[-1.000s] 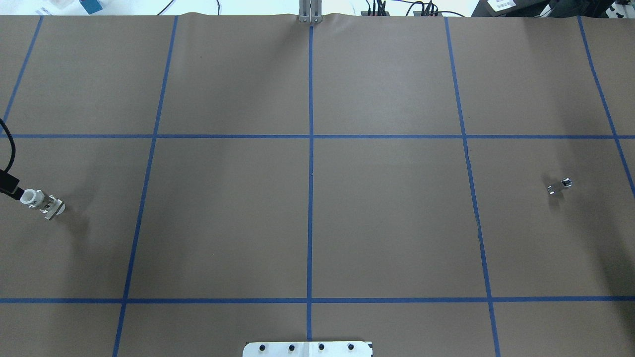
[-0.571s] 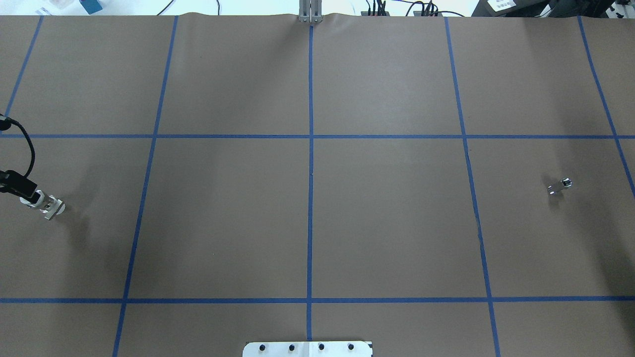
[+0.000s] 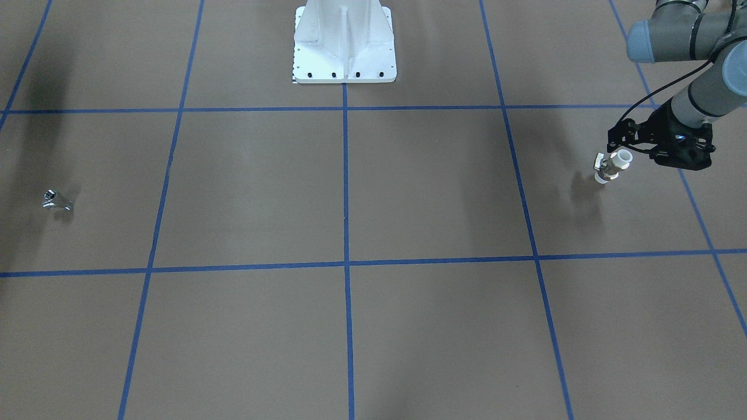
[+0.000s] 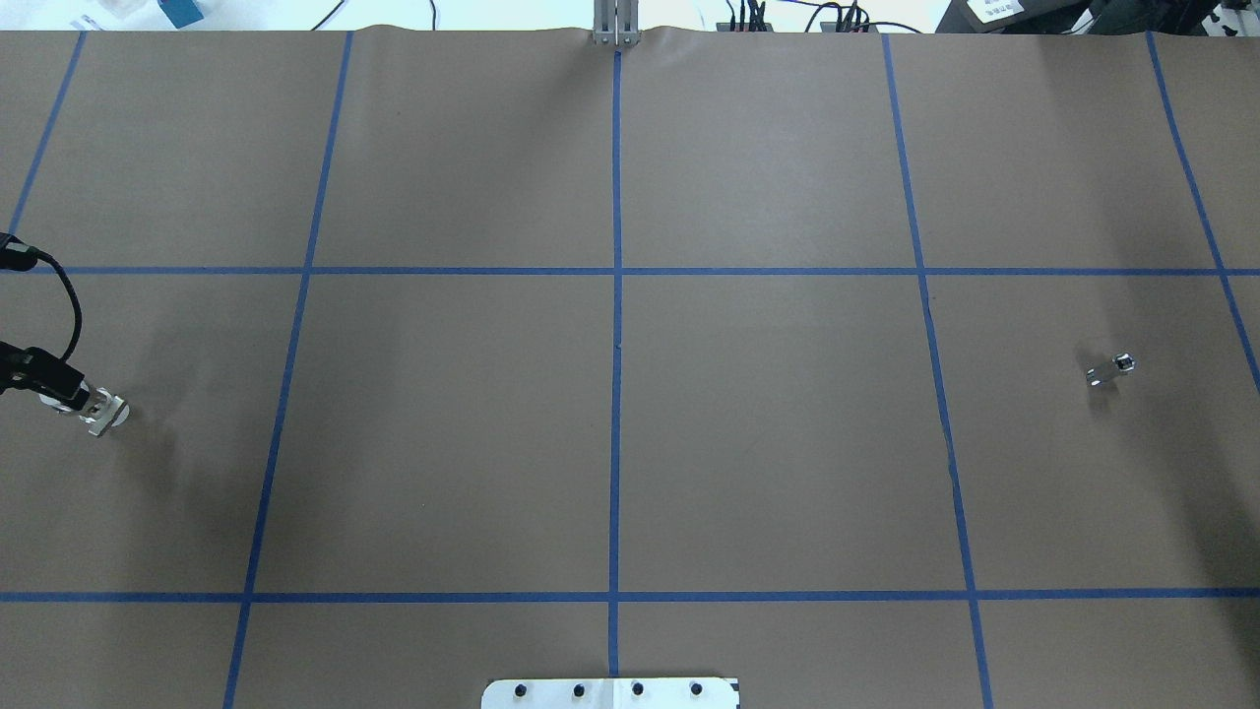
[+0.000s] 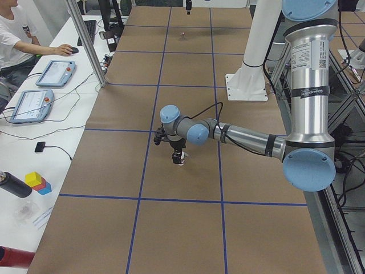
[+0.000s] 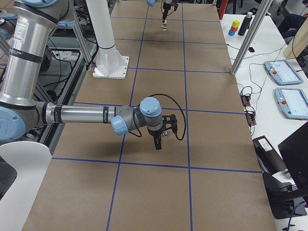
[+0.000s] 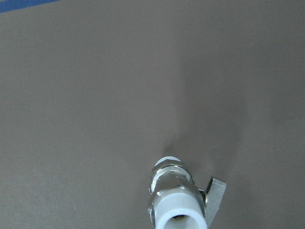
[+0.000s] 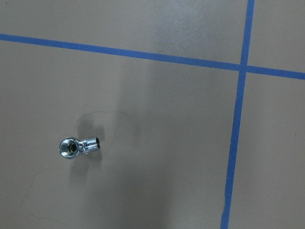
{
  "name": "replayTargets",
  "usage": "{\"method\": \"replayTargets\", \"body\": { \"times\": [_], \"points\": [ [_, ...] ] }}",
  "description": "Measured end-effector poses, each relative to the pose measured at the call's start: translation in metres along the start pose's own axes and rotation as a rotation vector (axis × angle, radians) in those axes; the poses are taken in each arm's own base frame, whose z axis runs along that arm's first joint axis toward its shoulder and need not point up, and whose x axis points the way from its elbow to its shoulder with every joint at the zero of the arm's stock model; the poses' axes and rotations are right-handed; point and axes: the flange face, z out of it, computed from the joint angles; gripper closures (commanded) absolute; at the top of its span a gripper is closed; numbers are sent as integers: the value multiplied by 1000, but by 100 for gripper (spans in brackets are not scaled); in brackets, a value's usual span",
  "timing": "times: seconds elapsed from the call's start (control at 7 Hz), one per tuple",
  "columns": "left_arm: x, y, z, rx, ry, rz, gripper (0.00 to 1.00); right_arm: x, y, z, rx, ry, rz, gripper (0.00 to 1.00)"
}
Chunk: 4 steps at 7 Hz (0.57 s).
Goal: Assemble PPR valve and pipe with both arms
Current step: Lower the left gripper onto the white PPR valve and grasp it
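Exterior front-facing: PPR valve [image 3: 610, 167] whole under left gripper [image 3: 620, 143], half-hidden overhead; claw's state beyond telling

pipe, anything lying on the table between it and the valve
Nothing visible. Between the pipe and the PPR valve, the overhead view shows only bare brown table paper crossed by blue tape lines lying flat on it.

The near left arm [image 5: 245, 137] reaches across the table [image 5: 188, 228], its jaws apparently right over the PPR valve [image 5: 180, 161].

Taped brown table [image 4: 768, 443], PPR valve [image 4: 103, 412], pipe [image 4: 1110, 370]
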Motion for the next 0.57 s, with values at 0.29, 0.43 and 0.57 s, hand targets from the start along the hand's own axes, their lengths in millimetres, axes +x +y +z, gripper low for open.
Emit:
{"method": "replayTargets", "body": {
  "times": [0.29, 0.43, 0.57],
  "points": [
    [2, -4, 1, 3, 2, 4, 5, 0, 0, 0, -1, 0, -1, 0],
    [5, -6, 1, 6, 4, 6, 5, -1, 0, 1, -2, 0, -2, 1],
    [6, -8, 1, 6, 5, 8, 5, -1, 0, 1, -2, -1, -3, 1]
  ]
}}
